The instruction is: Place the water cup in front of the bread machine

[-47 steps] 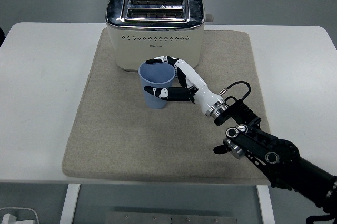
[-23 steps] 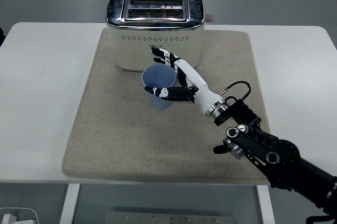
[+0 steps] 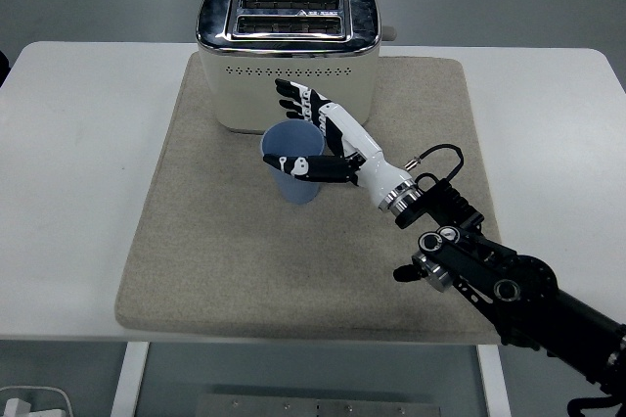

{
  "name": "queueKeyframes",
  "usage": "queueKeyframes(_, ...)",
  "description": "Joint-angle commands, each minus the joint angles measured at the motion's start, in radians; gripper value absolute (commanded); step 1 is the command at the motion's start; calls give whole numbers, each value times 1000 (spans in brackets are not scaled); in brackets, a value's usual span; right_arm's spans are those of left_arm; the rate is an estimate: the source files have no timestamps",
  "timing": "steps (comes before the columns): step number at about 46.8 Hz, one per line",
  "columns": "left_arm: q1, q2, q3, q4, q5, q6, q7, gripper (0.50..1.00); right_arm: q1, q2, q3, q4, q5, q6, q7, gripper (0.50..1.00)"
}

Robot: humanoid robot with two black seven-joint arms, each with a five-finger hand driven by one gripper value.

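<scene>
- While the right robot hand (image 3: 318, 138) has its fingers spread apart beside the water cup (image 3: 293, 163), draw it away sideways, clear of the rim.
- Avoid nudging the bread machine (image 3: 288, 53) behind.

A beige mat (image 3: 225, 241) covers the middle of the white table (image 3: 68, 192), with what may be a grey floor beyond.

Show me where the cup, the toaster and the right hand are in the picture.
cup (image 3: 297, 191): head view, on its blue front wall.
toaster (image 3: 256, 86): head view, on its cream front face.
right hand (image 3: 328, 137): head view, on the palm beside the cup.
</scene>
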Motion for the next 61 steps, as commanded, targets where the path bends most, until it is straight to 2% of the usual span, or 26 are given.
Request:
queueKeyframes(1, 0, 0, 0, 0, 0, 0, 0, 1000, 2, 0, 1, 0, 0, 1, 0, 924)
queueKeyframes(23, 0, 0, 0, 0, 0, 0, 0, 1000, 38, 0, 37, 0, 11, 6, 0, 924)
queueKeyframes(32, 0, 0, 0, 0, 0, 0, 0, 1000, 38, -1, 38, 34, 12, 6, 0, 924)
queueKeyframes(45, 0, 0, 0, 0, 0, 0, 0, 1000, 28, -54, 58, 80, 12, 6, 0, 924)
queueKeyframes(61, 0, 0, 0, 0, 0, 0, 0, 1000, -6, -178, 93, 164, 23, 8, 3, 926)
